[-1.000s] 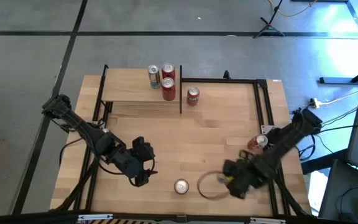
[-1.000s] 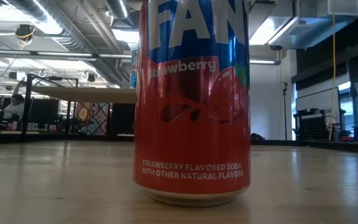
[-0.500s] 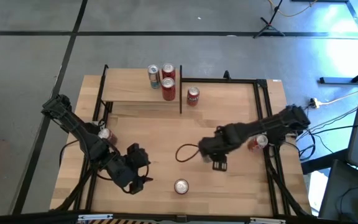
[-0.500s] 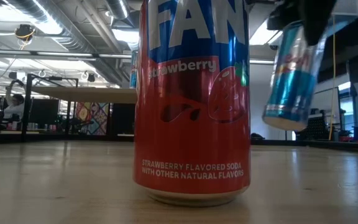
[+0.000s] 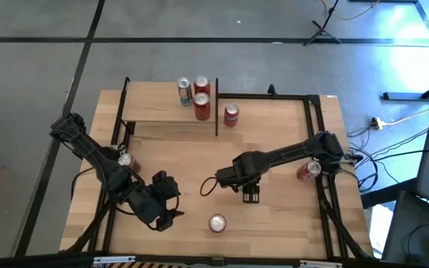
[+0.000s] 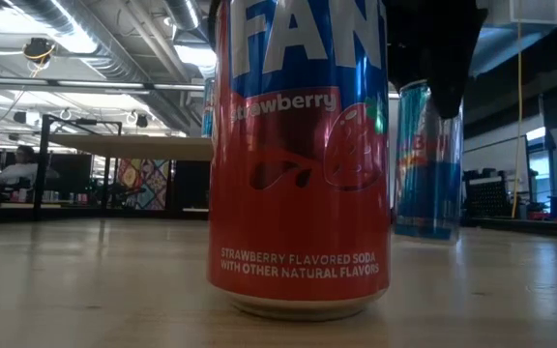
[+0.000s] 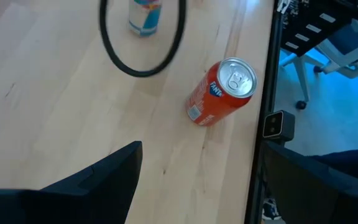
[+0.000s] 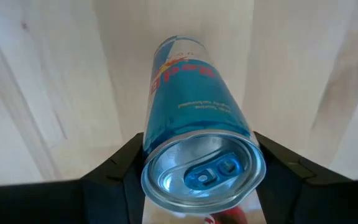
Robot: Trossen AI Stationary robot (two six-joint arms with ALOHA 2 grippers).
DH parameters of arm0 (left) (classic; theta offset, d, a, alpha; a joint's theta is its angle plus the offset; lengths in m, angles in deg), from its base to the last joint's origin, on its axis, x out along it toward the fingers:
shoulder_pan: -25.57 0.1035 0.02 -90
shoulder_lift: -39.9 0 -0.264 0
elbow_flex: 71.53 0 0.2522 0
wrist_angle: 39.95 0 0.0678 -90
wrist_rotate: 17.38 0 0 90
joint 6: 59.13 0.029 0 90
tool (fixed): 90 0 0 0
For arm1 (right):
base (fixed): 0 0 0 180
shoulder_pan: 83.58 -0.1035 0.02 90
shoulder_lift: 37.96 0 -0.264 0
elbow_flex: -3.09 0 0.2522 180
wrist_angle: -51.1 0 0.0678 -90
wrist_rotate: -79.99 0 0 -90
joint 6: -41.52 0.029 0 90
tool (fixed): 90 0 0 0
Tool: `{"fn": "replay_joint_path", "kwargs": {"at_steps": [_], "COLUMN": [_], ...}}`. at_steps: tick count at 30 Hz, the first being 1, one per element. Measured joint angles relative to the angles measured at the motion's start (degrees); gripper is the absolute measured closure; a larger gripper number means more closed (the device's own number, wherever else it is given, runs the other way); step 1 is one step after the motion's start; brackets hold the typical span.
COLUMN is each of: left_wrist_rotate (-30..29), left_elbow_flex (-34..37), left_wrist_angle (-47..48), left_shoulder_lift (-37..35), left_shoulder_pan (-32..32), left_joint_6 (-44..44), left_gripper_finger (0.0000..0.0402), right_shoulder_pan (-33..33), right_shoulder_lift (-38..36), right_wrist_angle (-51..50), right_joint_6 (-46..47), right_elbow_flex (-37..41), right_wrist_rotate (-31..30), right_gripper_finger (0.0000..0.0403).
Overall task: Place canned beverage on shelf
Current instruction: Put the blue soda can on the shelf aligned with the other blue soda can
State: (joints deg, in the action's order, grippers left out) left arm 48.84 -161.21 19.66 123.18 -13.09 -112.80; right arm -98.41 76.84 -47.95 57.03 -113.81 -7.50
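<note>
My right gripper is over the middle of the table, shut on a slim blue can, which also shows in the low view. A red Fanta can stands upright on its base near the table's front edge. The shelf stands at the far left on thin black posts and carries three cans. My left gripper is open and empty at the near left, with the Fanta can ahead of it. My right gripper pinches the blue can's upper end, just below the rim, between its two fingers. The fingers come from above, pointing down. The can hangs upright below them; whether its base touches the tabletop I cannot tell.
A red can stands on the table just right of the shelf. Other red cans stand at the right edge and the left edge. A black cable loop hangs from my right arm. A black frame rail borders the table.
My right gripper has carried the blue can from the near right corner toward the table's middle, away from the near edge. The can hung tilted and high half a second ago; now it is lower and upright. My left gripper has shifted slightly toward the near left.
</note>
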Motion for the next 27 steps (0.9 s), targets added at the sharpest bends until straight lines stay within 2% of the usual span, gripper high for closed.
{"fn": "replay_joint_path", "kwargs": {"at_steps": [5, 11, 16, 21, 27], "left_wrist_rotate": [-0.65, -0.79, -0.97, -3.27, -3.00], "left_elbow_flex": [0.00, 0.00, 0.00, 0.00, 0.00], "left_wrist_angle": [-0.03, -0.08, -0.09, -0.63, -3.33], "left_shoulder_lift": [0.00, 0.00, 0.00, 0.00, 0.00], "left_shoulder_pan": [0.02, 0.00, 0.00, 0.27, 4.47], "left_joint_6": [0.02, 0.03, 0.20, 0.27, 3.36], "left_gripper_finger": [0.0088, 0.0088, 0.0088, 0.0088, 0.0088], "right_shoulder_pan": [-0.02, -0.13, -0.15, -1.33, -7.92], "right_shoulder_lift": [0.40, 0.95, 0.62, -5.49, -17.91], "right_wrist_angle": [0.77, 3.87, 5.44, 2.98, 2.82], "right_joint_6": [-0.74, -0.84, -0.84, 2.11, 8.24], "right_elbow_flex": [-0.01, -0.04, -0.04, 0.00, 0.01], "right_wrist_rotate": [0.08, 0.07, 0.41, 1.22, -7.85], "right_gripper_finger": [0.0194, 0.0122, 0.0090, 0.0084, 0.0084]}}
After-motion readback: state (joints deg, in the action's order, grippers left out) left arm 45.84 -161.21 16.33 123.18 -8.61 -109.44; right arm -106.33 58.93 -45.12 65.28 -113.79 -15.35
